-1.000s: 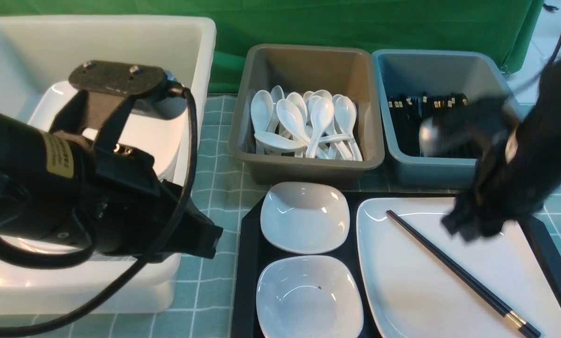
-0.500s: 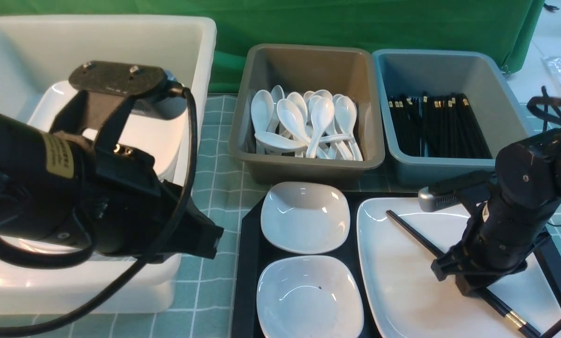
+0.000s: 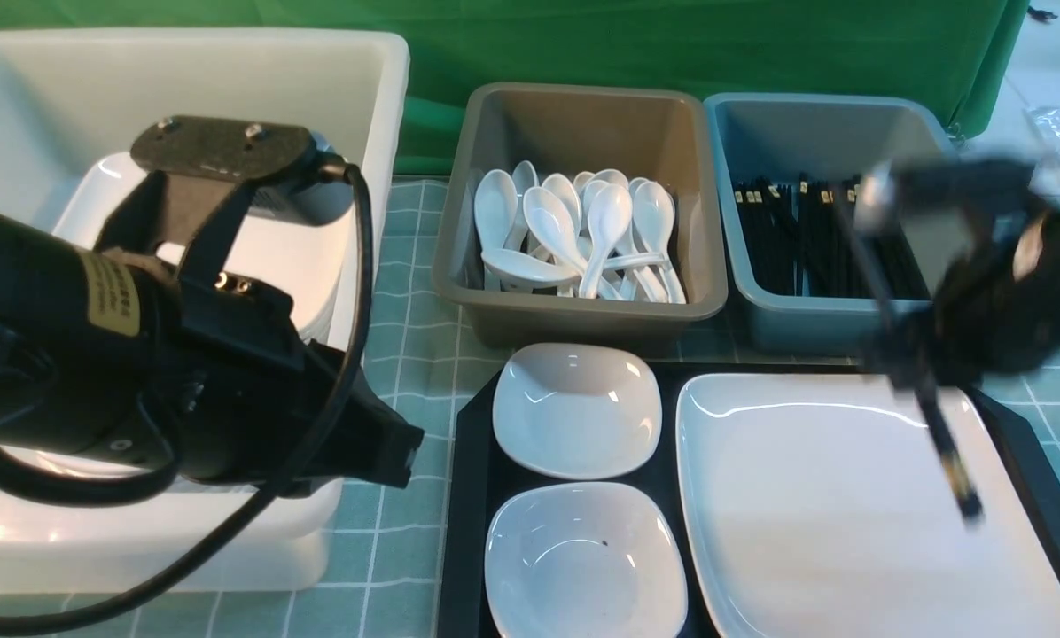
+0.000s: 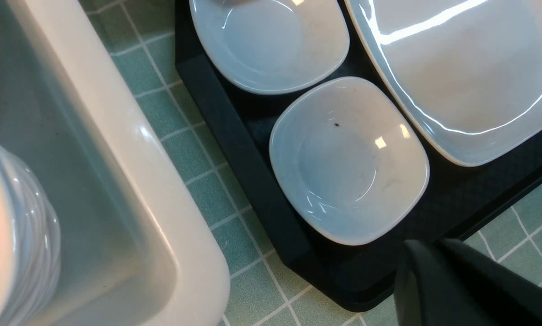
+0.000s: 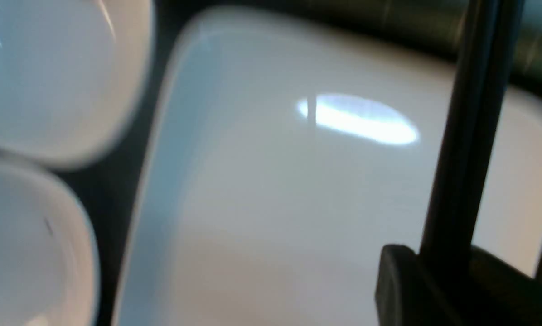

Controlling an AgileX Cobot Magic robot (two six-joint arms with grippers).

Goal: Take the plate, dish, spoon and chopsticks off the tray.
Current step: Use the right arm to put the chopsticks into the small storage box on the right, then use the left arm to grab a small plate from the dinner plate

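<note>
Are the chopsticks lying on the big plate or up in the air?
Up: the right gripper holds the chopsticks tilted above the plate.

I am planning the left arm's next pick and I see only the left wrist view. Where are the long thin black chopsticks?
Observer: The right gripper holds the long thin black chopsticks in the air, tilted above the large glossy white plate.
Operator: Where could they go?
Observer: A blue-grey plastic tub behind the flat black tray holds many similar black sticks.
Operator: Is any spoon on the tray?
Observer: None shows in the front view; white spoons lie in the brown tub.
</note>
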